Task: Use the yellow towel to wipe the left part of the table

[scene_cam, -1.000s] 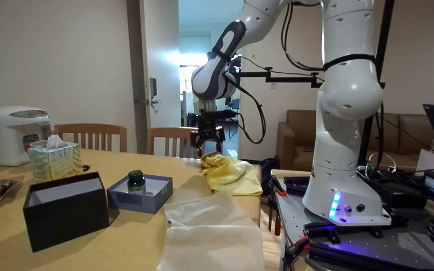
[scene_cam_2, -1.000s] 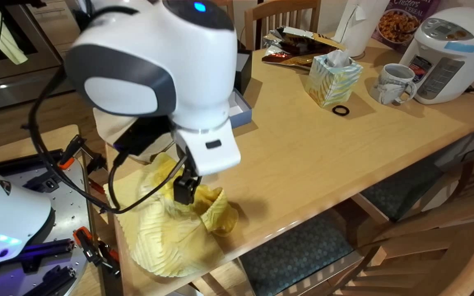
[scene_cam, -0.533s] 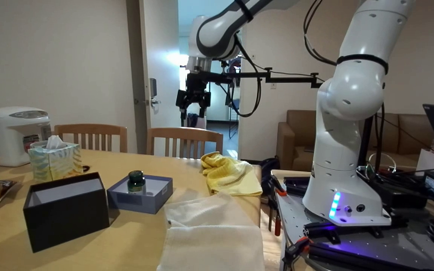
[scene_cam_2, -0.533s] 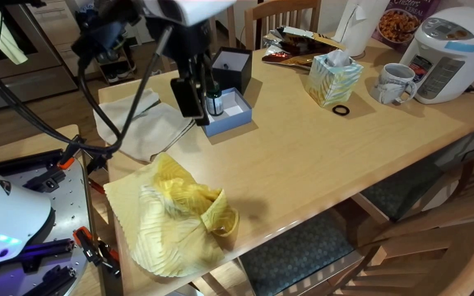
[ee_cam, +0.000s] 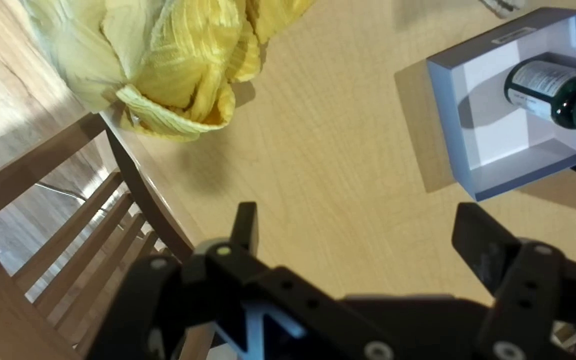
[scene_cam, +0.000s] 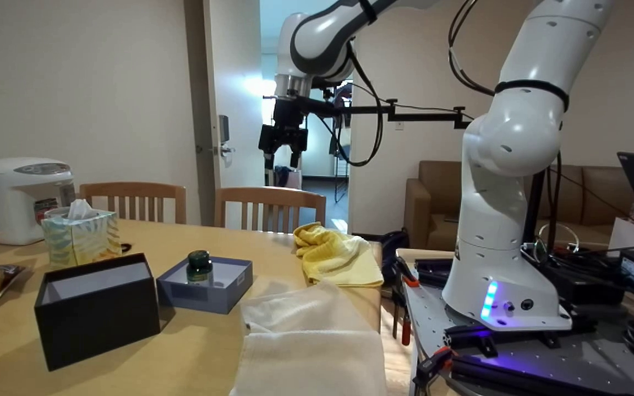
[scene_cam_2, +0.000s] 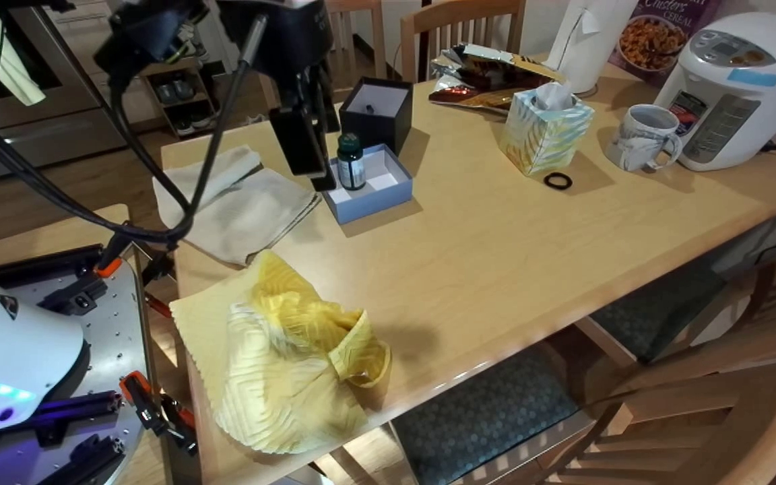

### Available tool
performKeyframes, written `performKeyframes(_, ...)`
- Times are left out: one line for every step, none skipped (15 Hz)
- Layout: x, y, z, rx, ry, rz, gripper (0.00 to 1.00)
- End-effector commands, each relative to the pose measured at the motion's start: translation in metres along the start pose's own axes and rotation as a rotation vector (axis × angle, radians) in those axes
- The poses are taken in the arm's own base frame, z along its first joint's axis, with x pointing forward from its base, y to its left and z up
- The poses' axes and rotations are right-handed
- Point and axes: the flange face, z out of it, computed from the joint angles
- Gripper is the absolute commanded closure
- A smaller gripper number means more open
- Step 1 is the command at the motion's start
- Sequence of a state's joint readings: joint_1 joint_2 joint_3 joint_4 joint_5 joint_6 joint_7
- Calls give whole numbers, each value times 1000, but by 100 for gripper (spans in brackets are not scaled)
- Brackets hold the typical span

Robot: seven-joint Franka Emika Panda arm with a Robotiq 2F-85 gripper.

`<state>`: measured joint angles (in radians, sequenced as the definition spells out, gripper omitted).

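Elevated claw over surface; yellow towel well apart from it.
The claw points downward with its jaws spread wide and has hold of nothing. In the wrist view, the surface shows between the jaws. The yellow towel lies crumpled at the corner of the surface nearest the robot base; its margin reaches the surface edge, though any overhang is hard to confirm. A cream cloth lies folded just beside the yellow towel. A shallow blue box holds an upright green bottle. A taller black box stands just beside the blue box. Farther along the surface are a tissue box, a mug and a white water boiler, with a foil bag near the tissue box.
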<state>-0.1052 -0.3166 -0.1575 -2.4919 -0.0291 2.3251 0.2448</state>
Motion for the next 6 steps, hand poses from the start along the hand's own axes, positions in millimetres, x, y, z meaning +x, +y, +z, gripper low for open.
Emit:
performKeyframes(6, -19, 5, -66, -82, -163, 0)
performKeyframes(5, -24, 6, -86, -100, -205, 0)
performKeyframes(5, -30, 5, -105, -116, -246, 0)
performKeyframes(6, -34, 4, -121, -135, -288, 0)
performKeyframes(-1, -27, 5, -83, -99, -204, 0)
performKeyframes(0, -31, 5, -93, -110, -231, 0)
